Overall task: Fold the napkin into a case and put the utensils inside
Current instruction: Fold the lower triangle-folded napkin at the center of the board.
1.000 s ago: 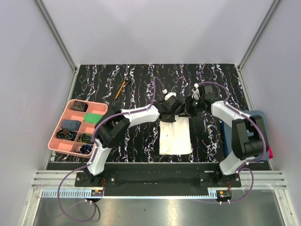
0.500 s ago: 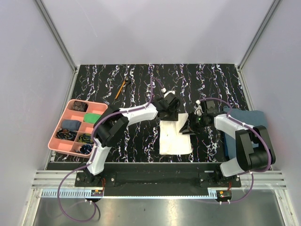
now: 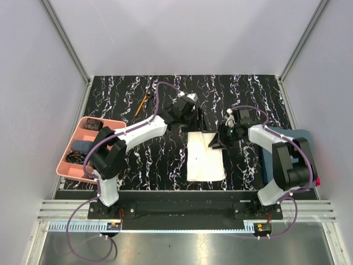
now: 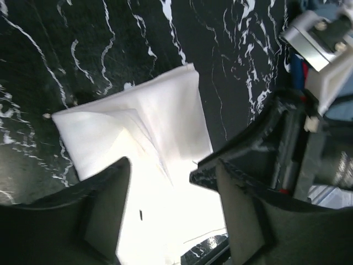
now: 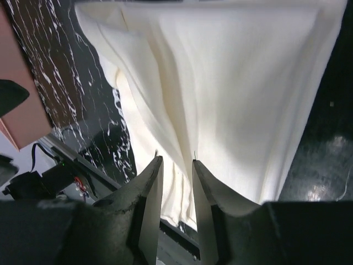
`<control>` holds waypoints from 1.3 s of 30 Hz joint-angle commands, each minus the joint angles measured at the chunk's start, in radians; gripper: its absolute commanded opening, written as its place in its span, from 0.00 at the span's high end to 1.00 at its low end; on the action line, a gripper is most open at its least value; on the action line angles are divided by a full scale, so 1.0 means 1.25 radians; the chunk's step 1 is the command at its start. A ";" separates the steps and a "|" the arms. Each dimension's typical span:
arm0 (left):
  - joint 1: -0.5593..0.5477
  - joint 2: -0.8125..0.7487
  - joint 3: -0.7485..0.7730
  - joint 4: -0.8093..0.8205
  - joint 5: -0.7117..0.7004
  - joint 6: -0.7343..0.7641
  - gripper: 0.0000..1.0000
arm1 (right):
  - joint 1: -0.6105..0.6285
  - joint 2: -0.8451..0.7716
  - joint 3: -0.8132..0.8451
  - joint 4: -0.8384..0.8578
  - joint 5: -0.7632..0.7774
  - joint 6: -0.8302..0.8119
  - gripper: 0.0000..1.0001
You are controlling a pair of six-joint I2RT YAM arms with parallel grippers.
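Top external puts the napkin (image 3: 205, 161) as a folded cream rectangle on the black marbled table (image 3: 165, 160) between my two arms. The utensils (image 3: 144, 101) lie well apart at the far left, not yet touched. My left gripper (image 4: 161, 168) hangs over the cloth's far edge with jaws wide and nothing between them. My right gripper (image 5: 176, 165) sits low at the far right corner. For this fold I judge the right fingers should take the upper layer only and carry it across level so the edges line up. The left should come down to pin the stack against sliding. Right wrist gives what overhead hides: a ridge of cloth running into the narrow gap between those fingers, though I cannot tell whether it is pinched. Both wrist views show the fold's stepped layer edges.
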 commanded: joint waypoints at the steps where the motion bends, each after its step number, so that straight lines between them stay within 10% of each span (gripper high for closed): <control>1: 0.039 -0.063 -0.042 0.014 0.001 0.030 0.51 | -0.001 0.060 0.095 0.002 0.002 -0.017 0.65; 7: 0.086 -0.014 -0.058 0.016 0.014 0.040 0.79 | 0.003 0.119 0.180 0.022 -0.053 -0.003 0.62; 22: 0.090 0.103 -0.031 0.098 0.094 -0.013 0.86 | 0.075 0.198 0.226 0.020 0.082 -0.041 0.47; 39: 0.067 0.124 -0.043 0.118 0.107 -0.032 0.87 | 0.078 0.249 0.307 -0.026 0.224 -0.085 0.64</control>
